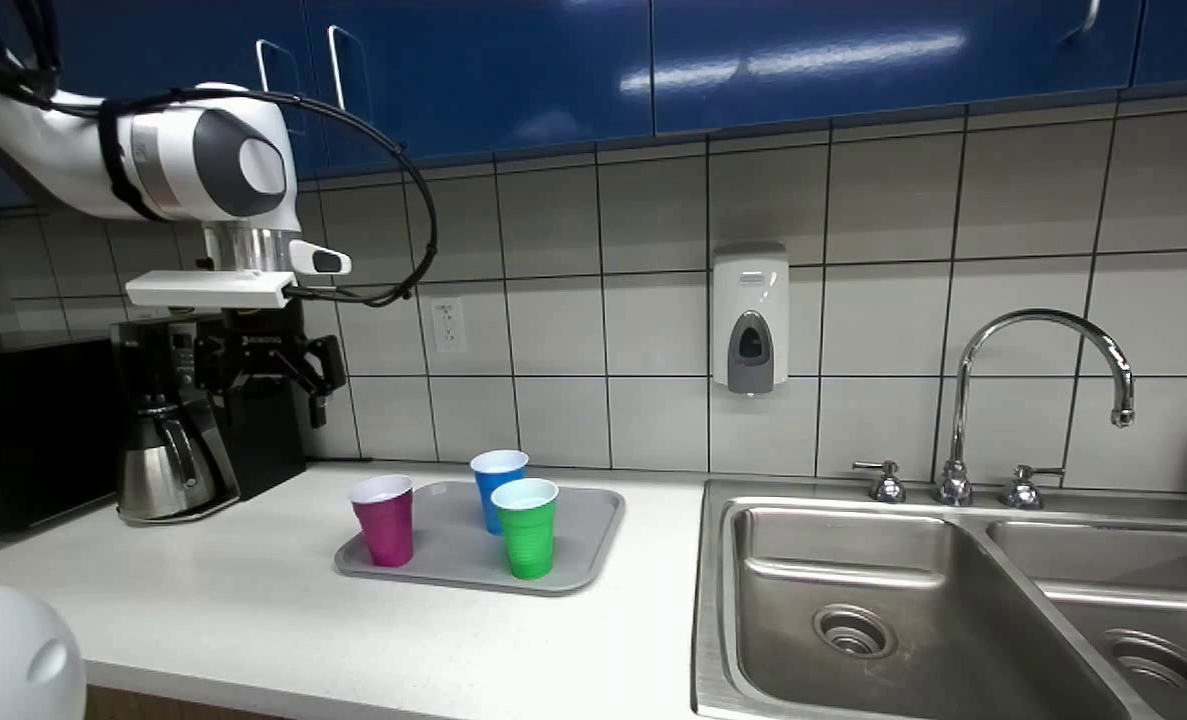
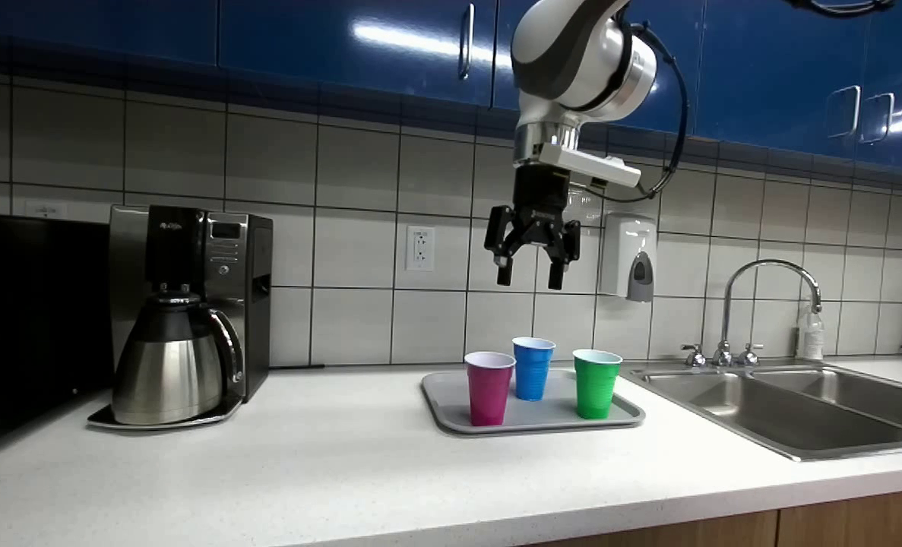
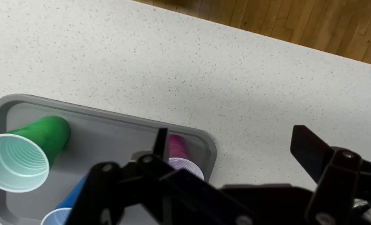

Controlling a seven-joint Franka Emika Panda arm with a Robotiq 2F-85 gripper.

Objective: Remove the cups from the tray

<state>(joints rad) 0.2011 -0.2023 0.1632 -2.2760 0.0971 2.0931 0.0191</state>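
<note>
- Three to remove: magenta cup [image 2: 489, 395], blue cup [image 2: 533, 374] and green cup [image 2: 596, 387], each upright on the tray [image 2: 545, 411], none touching another
- Suggested first pick: the magenta cup, near the tray's end; grip below the rim and close lightly, as the wall looks thin and would probably dent
- Cup form: tapered, widest at the mouth, coloured outside, pale within; ridges show inside the green cup in the wrist view
- Tray clearance: lift straight up past the raised edge before any sideways travel
- Hand [image 2: 530, 278]: raised, jaws spread, nothing held; in the wrist view one jaw part-hides the magenta cup, so centre over it before descending
- Surface [image 2: 306, 471]: set the cup down upright, away from the tray's edge
</note>
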